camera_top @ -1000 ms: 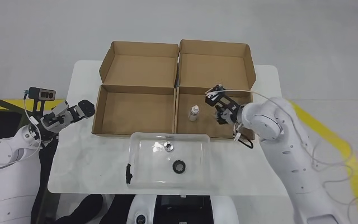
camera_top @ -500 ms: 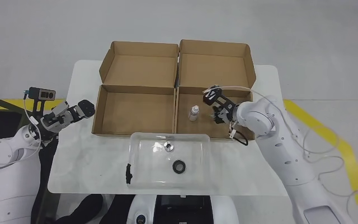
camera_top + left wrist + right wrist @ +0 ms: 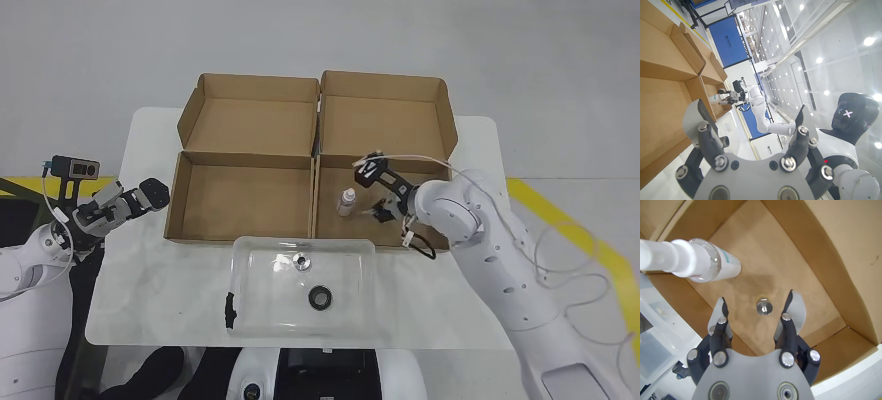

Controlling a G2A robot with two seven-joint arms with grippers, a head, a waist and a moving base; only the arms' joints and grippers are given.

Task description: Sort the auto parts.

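In the right wrist view my right gripper (image 3: 757, 296) is open inside the right cardboard box (image 3: 432, 160), its fingers on either side of a small shiny metal part (image 3: 763, 309) lying on the box floor. A white bottle (image 3: 706, 262) stands upright in the same box, just beside the gripper (image 3: 383, 203). The clear plastic bin (image 3: 250, 290) at the table's front holds a metal part (image 3: 299, 262) and a black ring (image 3: 320, 297). My left gripper (image 3: 153, 193) is open and holds nothing, hovering off the table's left side, beside the left box (image 3: 240, 200).
The left box has nothing in it. Both box lids (image 3: 260, 115) stand open at the back. A black clip (image 3: 230, 308) sits on the bin's left rim. Bare white table (image 3: 130, 290) lies left of the bin.
My right gripper has shifted left inside the right box, closer to the bottle. The left arm has not moved.
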